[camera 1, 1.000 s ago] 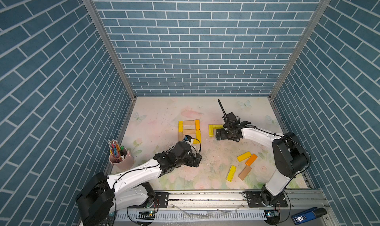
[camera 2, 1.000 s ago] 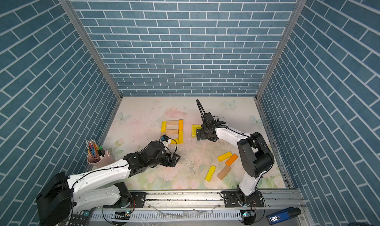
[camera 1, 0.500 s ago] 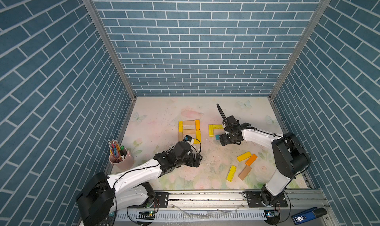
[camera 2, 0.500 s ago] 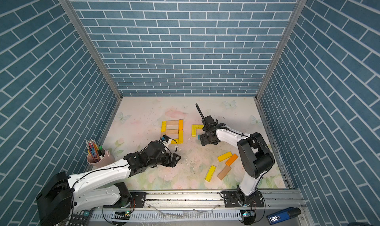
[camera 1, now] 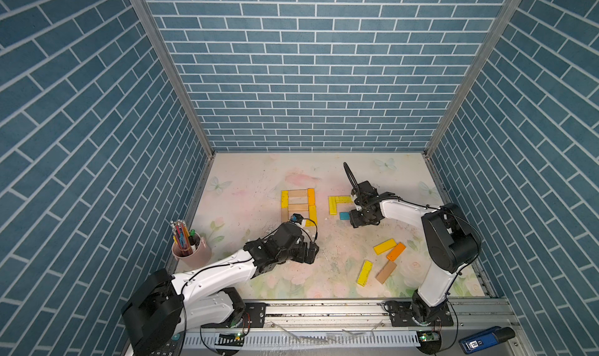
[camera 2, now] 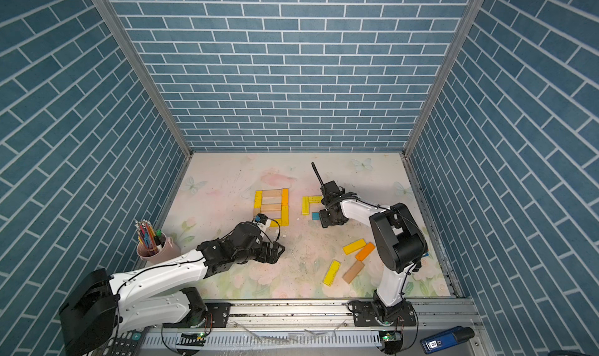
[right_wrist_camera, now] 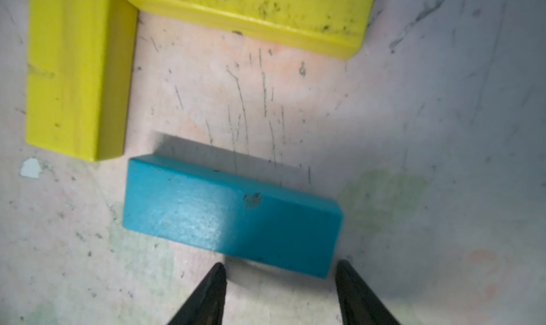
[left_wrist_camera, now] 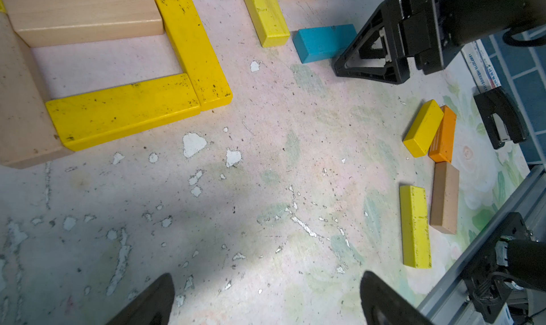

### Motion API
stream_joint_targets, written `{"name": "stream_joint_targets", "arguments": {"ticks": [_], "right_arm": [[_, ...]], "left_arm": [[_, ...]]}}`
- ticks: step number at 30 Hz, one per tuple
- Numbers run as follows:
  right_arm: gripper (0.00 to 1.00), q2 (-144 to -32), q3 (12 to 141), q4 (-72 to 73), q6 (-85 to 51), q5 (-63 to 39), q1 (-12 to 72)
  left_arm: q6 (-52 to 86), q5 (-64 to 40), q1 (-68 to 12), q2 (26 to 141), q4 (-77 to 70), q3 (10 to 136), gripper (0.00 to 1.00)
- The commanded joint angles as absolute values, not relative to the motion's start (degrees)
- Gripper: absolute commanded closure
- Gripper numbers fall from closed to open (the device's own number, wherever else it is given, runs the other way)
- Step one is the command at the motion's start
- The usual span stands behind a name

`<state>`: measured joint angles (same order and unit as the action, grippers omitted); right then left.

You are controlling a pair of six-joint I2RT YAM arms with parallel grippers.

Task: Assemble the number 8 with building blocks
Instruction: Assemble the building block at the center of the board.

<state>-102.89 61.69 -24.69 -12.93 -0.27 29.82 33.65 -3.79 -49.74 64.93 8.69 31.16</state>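
Teal block [right_wrist_camera: 230,217]: lies flat and alone on the floral tabletop [camera 1: 259,182], one long side facing the right pincer.
Right pincer [right_wrist_camera: 280,294]: jaws partway apart with nothing between them. The tips are at the teal block's near long edge; whether they touch it cannot be told.
Yellow pair [camera 1: 333,205]: two blocks set in an L just beyond the teal block, one end close to its corner.
Block figure [camera 1: 298,205]: yellow, orange and tan blocks in a closed outline of two stacked cells, left of the teal block.
Left pincer [left_wrist_camera: 266,308]: jaws spread wide and empty over bare tabletop, on the robot's side of the teal block.
Loose blocks [camera 1: 384,246]: two yellow, one orange and one tan, scattered well apart from the teal block, nearer the right arm's base.
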Motion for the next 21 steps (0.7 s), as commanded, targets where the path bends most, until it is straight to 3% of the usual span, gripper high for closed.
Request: {"name": "stream_joint_targets", "arguments": {"ticks": [1,21], "right_arm": [[0.41,-104.4,63.2,-25.2,-10.4,-1.0,29.4],[0.42,-106.7,66.6,-26.1,-4.5,-2.6,29.2]], "left_arm": [[33.2,-3.8,-49.5,65.5,9.0,32.4,0.01],[33.4,-4.4,-49.5,66.8,8.2,32.3,0.01]]}}
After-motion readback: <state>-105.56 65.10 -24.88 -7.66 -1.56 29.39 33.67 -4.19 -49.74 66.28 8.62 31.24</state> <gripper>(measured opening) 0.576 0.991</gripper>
